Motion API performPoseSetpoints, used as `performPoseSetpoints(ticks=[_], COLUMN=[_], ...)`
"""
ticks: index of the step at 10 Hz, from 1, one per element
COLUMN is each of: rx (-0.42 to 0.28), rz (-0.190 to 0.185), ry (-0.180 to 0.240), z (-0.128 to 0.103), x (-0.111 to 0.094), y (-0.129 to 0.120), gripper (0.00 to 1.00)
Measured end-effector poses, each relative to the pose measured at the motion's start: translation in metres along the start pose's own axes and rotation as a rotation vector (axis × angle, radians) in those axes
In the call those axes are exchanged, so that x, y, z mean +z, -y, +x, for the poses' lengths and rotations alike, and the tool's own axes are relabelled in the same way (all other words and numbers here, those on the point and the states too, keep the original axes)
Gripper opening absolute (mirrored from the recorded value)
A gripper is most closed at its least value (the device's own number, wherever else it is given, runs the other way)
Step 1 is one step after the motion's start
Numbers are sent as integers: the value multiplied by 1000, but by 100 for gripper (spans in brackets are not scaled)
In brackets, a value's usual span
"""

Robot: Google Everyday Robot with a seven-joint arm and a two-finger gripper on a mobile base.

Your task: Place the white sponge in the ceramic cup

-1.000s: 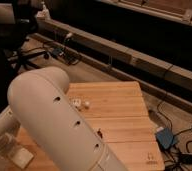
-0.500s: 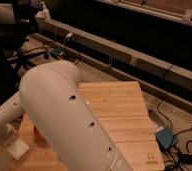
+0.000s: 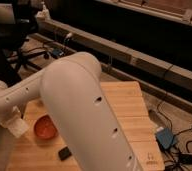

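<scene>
Bench: you see pale wooden planks.
Red-brown bowl: your left side, on the bench.
Small dark object: near the front edge.
End effector: hidden from you, partly open.

White sponge: not identified with certainty. A pale, off-white, blocky mass sits at the low tip of the arm, near left over the counter, just left of the red-brown bowl. This is where the end effector is, fingers partly open. Cannot tell whether any of that mass is the sponge, or whether it is held.

Ceramic cup: hidden; the arm covers the counter's middle.
</scene>
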Motion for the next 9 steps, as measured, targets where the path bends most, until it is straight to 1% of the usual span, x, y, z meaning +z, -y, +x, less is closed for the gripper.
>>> performPoseSetpoints(ticks=[1,2,3,4,5,6,9], rx=[12,29,42,55,71,82,129], rz=[13,37,63,81,99,110,145], ry=[33,74,106,130,157,174,223], z=[-14,-30,-44,-55,-67,-75,-96], x=[-12,-25,-36,-42,-46,-45,-38], y=[17,40,61,76,92,103,143], gripper=[45,45,45,45,45,45,45])
